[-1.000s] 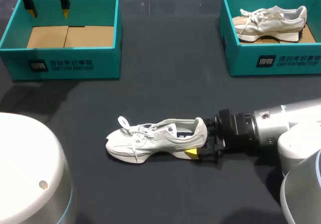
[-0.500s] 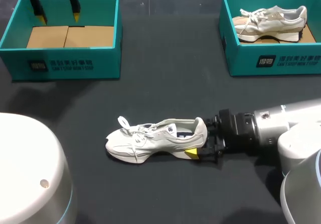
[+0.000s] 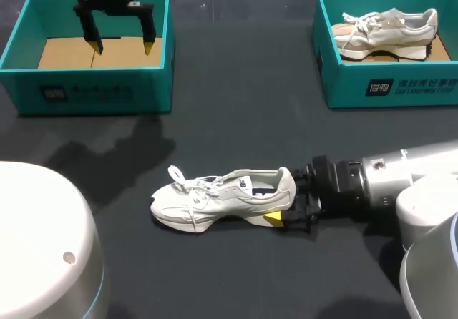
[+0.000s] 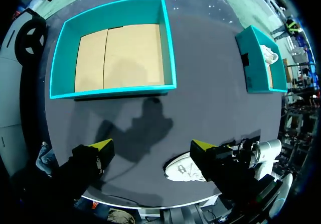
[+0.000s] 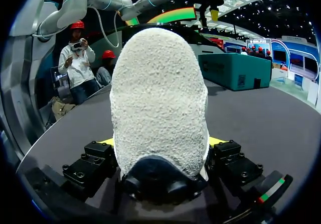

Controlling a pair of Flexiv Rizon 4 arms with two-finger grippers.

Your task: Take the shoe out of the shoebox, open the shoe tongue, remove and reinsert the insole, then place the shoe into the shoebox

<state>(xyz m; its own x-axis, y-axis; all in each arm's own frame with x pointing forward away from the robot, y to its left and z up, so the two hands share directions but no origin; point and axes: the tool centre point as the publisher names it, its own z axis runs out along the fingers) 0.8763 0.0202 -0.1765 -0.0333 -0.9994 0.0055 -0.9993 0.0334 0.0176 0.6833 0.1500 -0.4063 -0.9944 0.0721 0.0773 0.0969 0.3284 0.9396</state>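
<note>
A white lace-up shoe [image 3: 222, 197] lies on its sole in the middle of the dark table, toe to the left. My right gripper [image 3: 285, 203] comes in from the right and is shut on the shoe's heel; one yellow tip shows under the heel. In the right wrist view the heel [image 5: 159, 98] fills the space between the fingers [image 5: 98, 158], which press on both sides. My left gripper [image 3: 118, 46] hangs open over the empty teal shoebox [image 3: 86, 90] at the back left, holding nothing. From the left wrist view, the box [image 4: 168, 48] and the shoe [image 4: 183, 170] lie far below the left gripper [image 4: 150, 146].
A second teal shoebox [image 3: 386, 83] at the back right holds another pale shoe [image 3: 386, 29]. The left box has a bare cardboard floor. Dark tabletop lies between the boxes and the shoe.
My left gripper has moved right and toward the front, from the left box's back corner to above its right half. The right arm and the shoe have not moved.
</note>
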